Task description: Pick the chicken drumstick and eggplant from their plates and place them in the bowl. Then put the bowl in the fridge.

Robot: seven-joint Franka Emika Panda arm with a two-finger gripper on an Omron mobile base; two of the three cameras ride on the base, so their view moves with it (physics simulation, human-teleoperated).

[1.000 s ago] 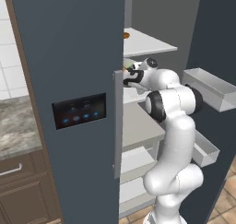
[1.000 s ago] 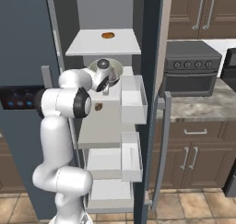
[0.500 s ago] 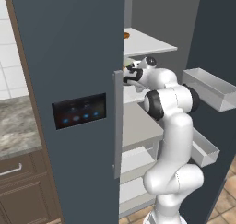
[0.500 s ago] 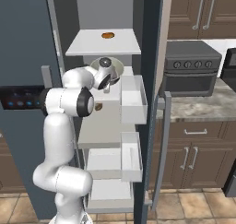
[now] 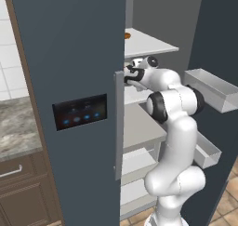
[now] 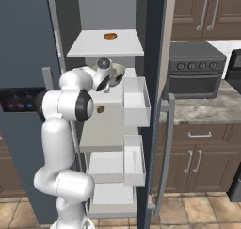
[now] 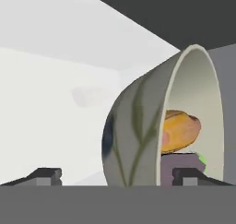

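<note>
We are at the last step: the bowl (image 7: 138, 131) is inside the fridge (image 5: 69, 57), resting on a white shelf (image 6: 106, 129). In the hand view our fingers (image 7: 120, 176) stand wide apart, one tip (image 7: 45, 174) to the outside of the bowl's wall and the other tip (image 7: 189, 174) on the inner side of its rim, so the rim sits between them with a gap on either side; we judge the grip is let go. Beyond the rim, inside the bowl, lies the golden chicken drumstick (image 7: 180, 130), and below it a purple lump with a green end that we take for the eggplant (image 7: 182, 163). In the right base view the bowl shows just past the hand, at the level of the upper door bin (image 6: 135, 101). The next move, as we see it, calls for drawing the fingers straight back off the rim without nudging the bowl, then clearing the arm from the open doors.
</note>
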